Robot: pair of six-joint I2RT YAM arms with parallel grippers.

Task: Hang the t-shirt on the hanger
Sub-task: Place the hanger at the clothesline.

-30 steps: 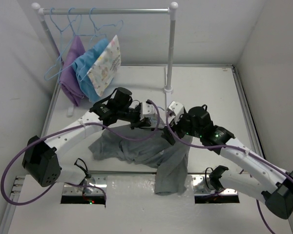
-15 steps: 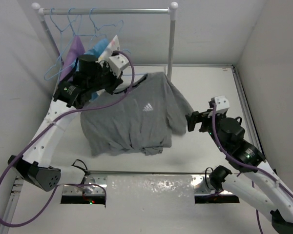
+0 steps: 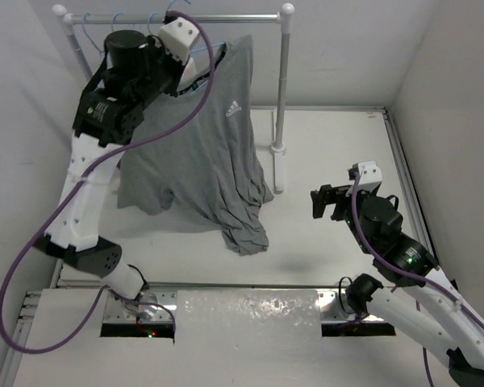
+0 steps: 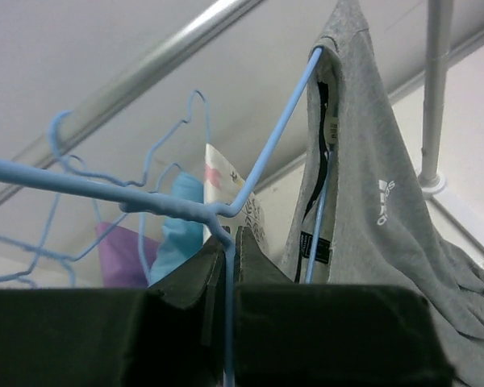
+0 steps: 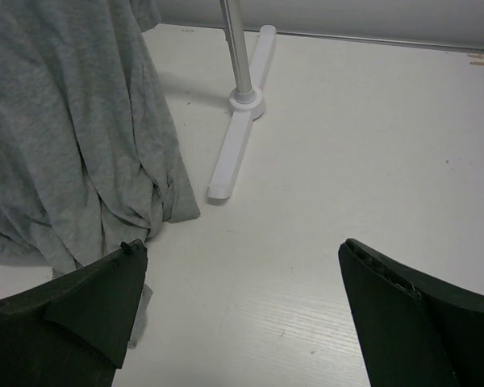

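Note:
The grey t-shirt hangs from the light-blue hanger, whose wire runs into the collar. Its hem trails down to the table. My left gripper is raised high beside the rail and is shut on the hanger's wire, which passes between the closed fingers. In the top view the left gripper sits just left of the collar. Well above the table on the right, my right gripper stands open with nothing in it. In the right wrist view the t-shirt hangs to its left.
The rail spans the back, and its right post stands on a white foot. Spare blue hangers, a purple cloth, a blue cloth and a patterned cloth hang at the left.
My left arm has lifted the hanger and t-shirt from the table up to the rail. The right gripper has drawn back to the right, away from the shirt.

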